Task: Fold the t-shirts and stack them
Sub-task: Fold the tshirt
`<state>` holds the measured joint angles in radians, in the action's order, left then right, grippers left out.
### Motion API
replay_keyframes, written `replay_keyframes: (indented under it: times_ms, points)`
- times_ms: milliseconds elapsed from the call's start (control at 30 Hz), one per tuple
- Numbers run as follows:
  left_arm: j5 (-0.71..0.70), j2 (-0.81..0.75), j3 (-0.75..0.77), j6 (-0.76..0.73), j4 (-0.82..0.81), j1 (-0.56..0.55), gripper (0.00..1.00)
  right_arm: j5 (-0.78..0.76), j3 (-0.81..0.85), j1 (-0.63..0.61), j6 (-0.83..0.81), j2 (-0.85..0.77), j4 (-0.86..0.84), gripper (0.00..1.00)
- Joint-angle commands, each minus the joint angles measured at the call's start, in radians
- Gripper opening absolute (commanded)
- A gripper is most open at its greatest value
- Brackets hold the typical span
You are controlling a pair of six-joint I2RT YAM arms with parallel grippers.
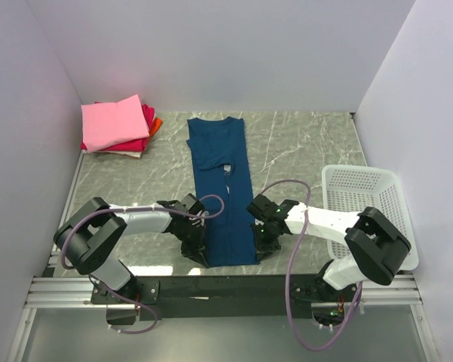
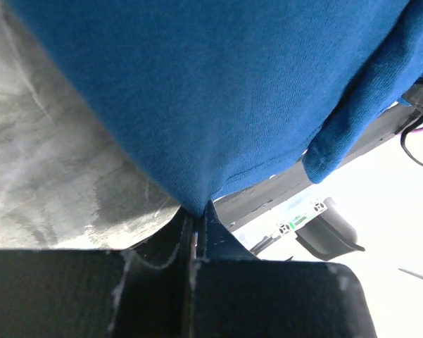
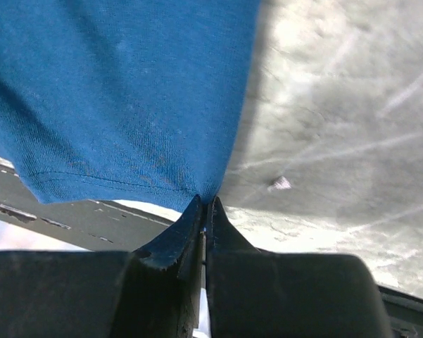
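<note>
1. Two grippers are down at the near end of the blue shirt (image 1: 221, 188), one on each side!
2. The left gripper (image 2: 197, 217) has its jaws pinched tight on the shirt's near-left corner, and cloth fans up from the tips in the left wrist view.
3. Same story for the right gripper (image 3: 206, 206): clamped on blue cloth at the near-right corner, with hem stitching running just beside it.
4. The shirt lies as a long narrow strip down the middle of the table (image 1: 309, 151), collar end far, hem end near, between the arms.
5. Far-left corner, the stack: pink shirt (image 1: 114, 123) on top, magenta-red shirt (image 1: 136, 145) under it, orange shirt (image 1: 157, 124) peeking out on the right.
6. The basket (image 1: 362, 188), white mesh, stands at the right edge behind the right arm. Every shirt in view lies outside it, on the table.
</note>
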<state>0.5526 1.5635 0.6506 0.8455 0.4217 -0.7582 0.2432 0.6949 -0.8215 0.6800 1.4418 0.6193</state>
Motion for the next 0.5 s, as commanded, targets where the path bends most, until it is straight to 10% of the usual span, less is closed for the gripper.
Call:
replay_keyframes:
  times_ms: [0,467]
  points:
    - [-0.183,0.017,-0.071,-0.013,0.019,-0.015,0.00,-0.058,-0.034,-0.005,0.018,-0.040,0.062,0.05]
    - [-0.158,-0.056,-0.088,0.024,0.002,-0.021,0.00,-0.116,-0.057,0.002,0.067,-0.122,0.129,0.34]
